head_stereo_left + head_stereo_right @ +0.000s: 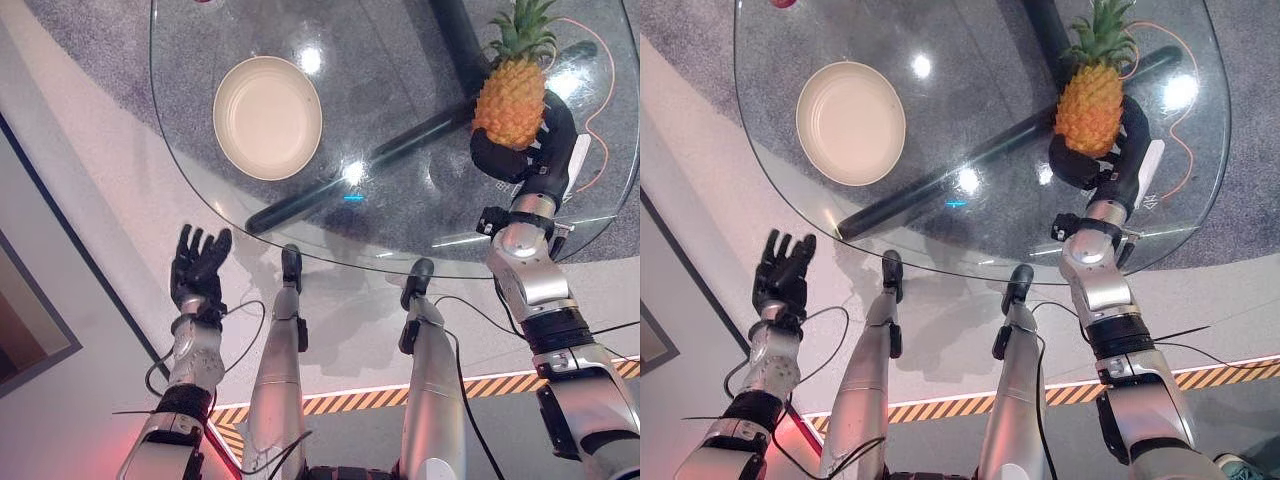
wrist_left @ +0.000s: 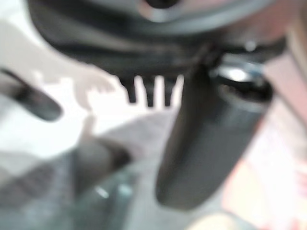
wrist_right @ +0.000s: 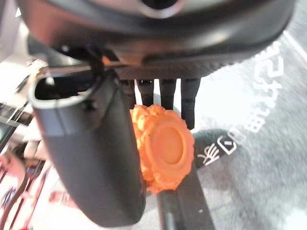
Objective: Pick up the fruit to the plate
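The right hand (image 1: pixel 528 150) reaches up over the glass table (image 1: pixel 400 235) at about two o'clock of the head views, its silver forearm rising from the lower right with the wrist bent inward. Its dark fingers and thumb curl round the lower body of the pineapple (image 1: pixel 510 100), which lies on its side in the grasp with its green crown pointing to twelve o'clock. In the right wrist view the fruit's orange base shows between the thumb and the row of fingers (image 3: pixel 165 93), pressed against both. The cream plate (image 1: pixel 268 117) lies on the table at about eleven o'clock, well apart from the pineapple. A thin orange cord (image 1: pixel 598 120) loops on the table just beside the right hand, at its three o'clock side. The left hand (image 1: pixel 198 265) is raised off the table's near edge at eight o'clock, fingers straight and spread, holding nothing.
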You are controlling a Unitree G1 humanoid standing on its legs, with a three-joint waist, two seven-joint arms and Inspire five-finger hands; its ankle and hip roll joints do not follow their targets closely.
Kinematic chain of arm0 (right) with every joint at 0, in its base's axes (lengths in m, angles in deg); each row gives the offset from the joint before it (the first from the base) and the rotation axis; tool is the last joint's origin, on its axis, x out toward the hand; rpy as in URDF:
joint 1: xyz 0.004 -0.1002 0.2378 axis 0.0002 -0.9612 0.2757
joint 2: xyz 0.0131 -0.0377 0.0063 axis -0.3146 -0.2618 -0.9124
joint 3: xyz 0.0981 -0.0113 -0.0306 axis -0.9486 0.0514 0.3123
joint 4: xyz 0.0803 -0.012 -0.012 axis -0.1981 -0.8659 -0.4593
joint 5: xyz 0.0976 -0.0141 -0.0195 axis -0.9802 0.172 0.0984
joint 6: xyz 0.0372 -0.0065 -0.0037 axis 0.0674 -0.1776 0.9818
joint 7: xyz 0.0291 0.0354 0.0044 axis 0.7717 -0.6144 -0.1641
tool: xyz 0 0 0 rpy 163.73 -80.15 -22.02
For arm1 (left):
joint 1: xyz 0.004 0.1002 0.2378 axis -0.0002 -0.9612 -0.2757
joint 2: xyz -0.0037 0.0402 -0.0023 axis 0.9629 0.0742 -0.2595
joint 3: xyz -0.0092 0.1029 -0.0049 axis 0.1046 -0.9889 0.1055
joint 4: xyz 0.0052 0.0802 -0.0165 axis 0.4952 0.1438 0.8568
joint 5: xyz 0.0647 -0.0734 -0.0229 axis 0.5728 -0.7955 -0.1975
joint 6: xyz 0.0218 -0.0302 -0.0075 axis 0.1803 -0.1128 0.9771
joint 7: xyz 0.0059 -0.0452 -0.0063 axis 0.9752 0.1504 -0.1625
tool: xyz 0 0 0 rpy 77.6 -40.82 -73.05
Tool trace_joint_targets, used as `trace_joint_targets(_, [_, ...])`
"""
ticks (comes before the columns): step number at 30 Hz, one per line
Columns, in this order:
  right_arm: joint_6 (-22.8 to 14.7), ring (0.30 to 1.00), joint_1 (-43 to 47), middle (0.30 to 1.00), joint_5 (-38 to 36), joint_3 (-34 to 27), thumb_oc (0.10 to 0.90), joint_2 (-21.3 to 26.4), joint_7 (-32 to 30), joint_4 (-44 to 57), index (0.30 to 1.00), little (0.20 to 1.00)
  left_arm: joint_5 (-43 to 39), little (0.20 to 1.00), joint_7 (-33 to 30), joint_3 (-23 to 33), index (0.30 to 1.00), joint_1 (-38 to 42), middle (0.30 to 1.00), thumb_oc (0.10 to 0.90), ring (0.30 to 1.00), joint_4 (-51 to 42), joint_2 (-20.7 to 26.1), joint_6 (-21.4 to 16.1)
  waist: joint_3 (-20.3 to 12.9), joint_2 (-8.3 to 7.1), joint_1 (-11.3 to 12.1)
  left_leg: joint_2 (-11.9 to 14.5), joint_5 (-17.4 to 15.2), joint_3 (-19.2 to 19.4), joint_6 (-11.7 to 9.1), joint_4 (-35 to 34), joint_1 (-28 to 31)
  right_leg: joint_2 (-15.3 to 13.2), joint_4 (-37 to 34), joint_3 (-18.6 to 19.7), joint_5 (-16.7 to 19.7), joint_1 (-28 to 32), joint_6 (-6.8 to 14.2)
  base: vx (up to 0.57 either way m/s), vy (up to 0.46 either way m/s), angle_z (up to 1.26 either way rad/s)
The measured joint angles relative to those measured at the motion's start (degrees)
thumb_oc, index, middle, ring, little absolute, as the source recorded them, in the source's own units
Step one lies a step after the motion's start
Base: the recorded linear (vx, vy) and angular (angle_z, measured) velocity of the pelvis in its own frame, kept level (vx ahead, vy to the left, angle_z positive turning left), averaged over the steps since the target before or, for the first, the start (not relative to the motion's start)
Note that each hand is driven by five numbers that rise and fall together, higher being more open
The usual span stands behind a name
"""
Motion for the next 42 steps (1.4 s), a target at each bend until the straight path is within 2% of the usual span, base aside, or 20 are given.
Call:
trace_joint_targets(7, [-0.03,0.300,-1.61,0.300,5.70,0.05,0.100,0.33,-0.03,2.81,0.300,0.200,0.67,0.900,-8.14,1.21,0.900,4.62,0.900,0.800,0.900,-4.65,0.43,-2.70,0.00,0.00,-0.22,0.04,0.44,0.04,-0.24,-1.38,-0.12,0.05,-0.06,-0.05,-0.29,-0.68,-0.03,-0.02,-0.030,0.00])
trace_joint_targets(16, [-0.08,0.300,-2.75,0.300,9.77,0.33,0.100,0.34,-0.34,5.26,0.300,0.200,11.65,0.900,-20.94,2.58,0.900,6.94,0.900,0.800,0.900,-12.03,0.44,-9.28,0.04,-0.09,-0.44,0.09,0.58,0.01,-0.32,-1.99,-0.13,0.09,-0.07,-0.15,-0.53,-0.86,0.00,-0.02,-0.037,0.00])
trace_joint_targets(20, [-0.14,0.300,-3.15,0.300,12.21,0.33,0.100,0.22,-2.21,6.68,0.300,0.200,15.44,0.900,-23.27,3.52,0.900,7.79,0.900,0.800,0.900,-16.22,0.43,-11.24,0.07,-0.14,-0.79,0.11,0.62,-0.03,-0.34,-2.01,-0.15,0.14,-0.09,-0.15,-0.52,-0.86,0.00,-0.01,-0.003,0.00])
trace_joint_targets(23, [-0.15,0.300,-3.15,0.300,14.25,0.33,0.100,0.22,-2.53,8.30,0.300,0.200,16.29,0.900,-22.33,4.04,0.900,8.38,0.900,0.800,0.900,-18.27,0.44,-11.23,0.15,-0.31,-1.41,0.11,0.63,-0.10,-0.34,-2.01,-0.25,0.15,-0.12,-0.19,-0.52,-0.89,0.00,-0.01,-0.001,0.00])
trace_joint_targets(27, [-0.60,0.300,-2.99,0.300,16.79,0.33,0.100,0.22,-2.53,9.45,0.300,0.200,16.22,0.900,-15.21,3.28,0.900,10.00,0.900,0.800,0.900,-19.68,0.41,-10.13,0.23,-0.48,-1.81,0.16,0.62,-0.14,-0.34,-2.08,-0.34,0.19,-0.26,-0.26,-0.52,-0.91,0.00,0.00,0.000,0.00])
trace_joint_targets(32, [-0.69,0.300,-2.56,0.300,19.06,0.53,0.100,0.21,-2.49,9.46,0.300,0.200,15.80,0.900,-7.36,0.59,0.900,12.45,0.900,0.800,0.900,-21.26,0.48,-5.28,0.28,-0.56,-2.09,0.18,0.63,-0.14,-0.34,-2.16,-0.37,0.22,-0.37,-0.29,-0.51,-0.91,0.00,0.00,0.000,0.00])
trace_joint_targets(36, [-0.68,0.300,-1.68,0.300,20.12,1.63,0.100,0.21,-2.38,9.49,0.300,0.200,14.30,0.900,-4.51,-1.37,0.900,13.69,0.900,0.800,0.900,-21.54,0.62,-2.17,0.30,-0.65,-3.13,0.19,0.62,-0.11,-0.34,-2.23,-0.37,0.25,-0.53,-0.30,-0.48,-0.86,0.00,0.01,0.019,0.00])
trace_joint_targets(42, [-0.69,0.300,-1.32,0.300,20.72,2.60,0.100,0.22,-2.35,9.49,0.300,0.200,11.68,0.900,-3.02,-3.65,0.900,15.71,0.900,0.800,0.900,-21.52,0.65,1.00,0.30,-0.65,-3.46,0.35,0.63,0.15,-0.34,-2.34,-0.35,0.42,-0.95,-0.18,-0.19,-0.89,-0.03,0.00,0.005,0.00])
